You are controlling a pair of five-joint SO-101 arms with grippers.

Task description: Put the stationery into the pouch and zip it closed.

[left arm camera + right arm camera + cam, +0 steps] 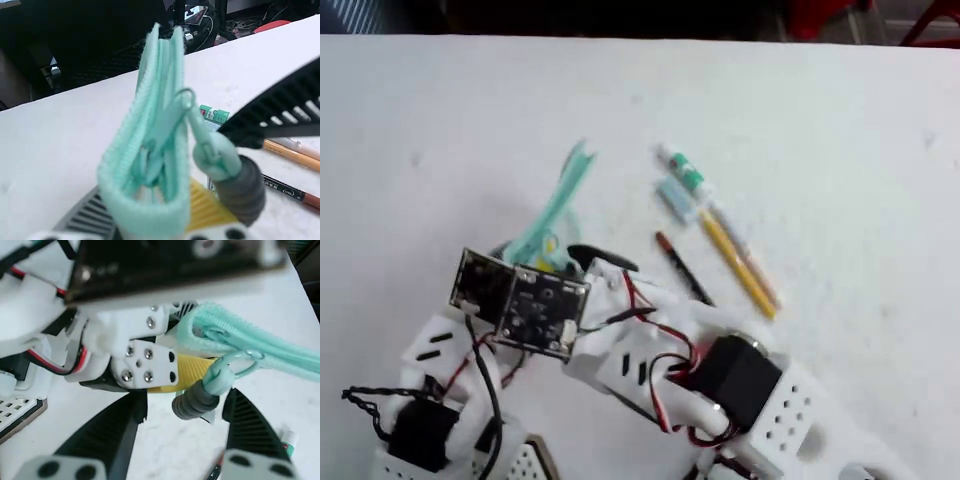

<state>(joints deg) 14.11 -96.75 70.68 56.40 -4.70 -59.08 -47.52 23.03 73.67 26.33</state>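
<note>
While the left gripper (150,219) clamps the pouch (155,125) as an apparent anchor, the right gripper (187,400), jaws spread, straddles the zipper pull (217,377); the stationery (732,258) lies loose at the pouch's 3 o'clock.

Pouch (150,150): mint green, ribbed weave.
Zip pull (220,377): mint green, with a grey tag (192,402).
Pencil (735,262): yellow.
Pen (682,268), at the pencil's 9 o'clock: black, with a reddish end.
Tube (682,170): white with green.
Eraser (675,198): pale blue.
Table (820,100): plain white.

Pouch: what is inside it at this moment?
The pouch looks flat, and its own cloth hides the inside. The stationery lies outside it on the table.
</note>
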